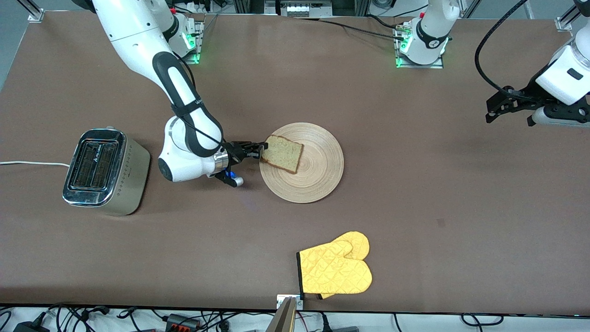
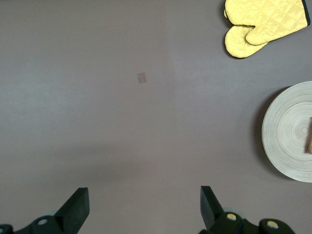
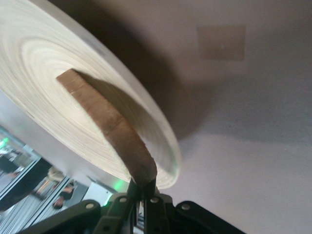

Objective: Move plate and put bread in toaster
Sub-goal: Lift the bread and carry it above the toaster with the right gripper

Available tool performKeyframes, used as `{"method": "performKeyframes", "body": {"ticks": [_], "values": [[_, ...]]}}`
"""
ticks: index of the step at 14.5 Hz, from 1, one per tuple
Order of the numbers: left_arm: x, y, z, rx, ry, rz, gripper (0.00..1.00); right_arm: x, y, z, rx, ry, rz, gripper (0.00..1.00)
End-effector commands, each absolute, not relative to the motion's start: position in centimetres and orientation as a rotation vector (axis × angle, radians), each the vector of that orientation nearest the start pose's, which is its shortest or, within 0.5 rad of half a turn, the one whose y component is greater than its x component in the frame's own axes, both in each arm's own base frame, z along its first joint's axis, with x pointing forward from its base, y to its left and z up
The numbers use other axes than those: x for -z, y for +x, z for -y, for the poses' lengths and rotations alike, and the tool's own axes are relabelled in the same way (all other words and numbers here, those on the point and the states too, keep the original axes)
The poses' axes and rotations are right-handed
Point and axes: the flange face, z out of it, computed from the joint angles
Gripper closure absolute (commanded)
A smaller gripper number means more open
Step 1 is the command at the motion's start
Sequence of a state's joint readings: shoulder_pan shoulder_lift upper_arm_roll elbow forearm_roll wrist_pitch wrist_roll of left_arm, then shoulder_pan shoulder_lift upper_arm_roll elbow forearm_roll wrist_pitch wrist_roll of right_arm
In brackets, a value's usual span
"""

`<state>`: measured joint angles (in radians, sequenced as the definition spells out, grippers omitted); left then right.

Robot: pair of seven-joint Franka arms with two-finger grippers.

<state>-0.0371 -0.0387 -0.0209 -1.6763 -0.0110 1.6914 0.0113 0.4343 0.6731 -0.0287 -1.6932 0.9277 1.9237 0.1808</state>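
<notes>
- A pair of yellow quilted oven mitts [image 1: 335,269] [image 2: 263,24] with a dark cuff lies closest to the front camera, almost at the table edge, flat and well apart from all other things.
- Between the mitts and the plate, the brown table surface [image 1: 184,249] is bare, so there is wide room there.
- The boxy two-slot toaster [image 1: 103,171] with shiny chrome top and beige-cream sides stands toward the right arm's end of the table. Its slots face up, and its white cord [image 1: 32,163] runs off toward the table edge on that end.
- The round, shallow, light tan wooden plate [image 1: 318,177] [image 2: 285,131] [image 3: 44,63] with ring grooves lies flat near the middle of the table, well apart from the toaster.
- The squarish slice of light brown bread [image 1: 283,153] [image 3: 114,126] with darker crust is over the plate, on the side that looks to the toaster. One edge seems lifted, but whether the other edge touches the plate I cannot tell.
- The right gripper [image 1: 262,148] [image 3: 142,187] is at the plate's rim, between plate and toaster, with its fingers closed on the crust edge of the bread.
- The bulky white wrist of the right arm [image 1: 189,159] stands in the gap between toaster and plate.
- The left gripper [image 1: 500,108] [image 2: 145,204] waits in the air over bare table at the left arm's end, its fingers spread wide and holding nothing.
</notes>
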Motion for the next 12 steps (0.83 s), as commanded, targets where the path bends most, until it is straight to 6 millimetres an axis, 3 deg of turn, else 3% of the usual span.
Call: {"method": "performKeyframes", "body": {"ticks": [1, 4, 6, 10, 12], "values": [[-61.2, 55.9, 3.5, 0.101, -3.142, -0.142, 0.00, -25.2, 58.2, -31.4, -0.741, -2.571, -0.360, 1.00], [-61.1, 56.0, 3.5, 0.101, -3.142, -0.142, 0.00, -30.4, 59.9, -30.5, -0.674, -2.783, -0.260, 1.00], [-61.1, 56.0, 3.5, 0.099, -3.142, -0.142, 0.00, -34.3, 61.5, -27.9, -0.630, -2.925, -0.197, 1.00], [-61.1, 56.0, 2.7, 0.097, -3.144, -0.120, 0.00, -41.0, 63.0, -19.7, -0.624, -3.173, -0.251, 1.00], [-61.1, 56.0, 2.6, 0.096, -3.144, -0.117, 0.00, -42.6, 63.5, -14.3, -0.660, -3.211, -0.372, 1.00]]}}
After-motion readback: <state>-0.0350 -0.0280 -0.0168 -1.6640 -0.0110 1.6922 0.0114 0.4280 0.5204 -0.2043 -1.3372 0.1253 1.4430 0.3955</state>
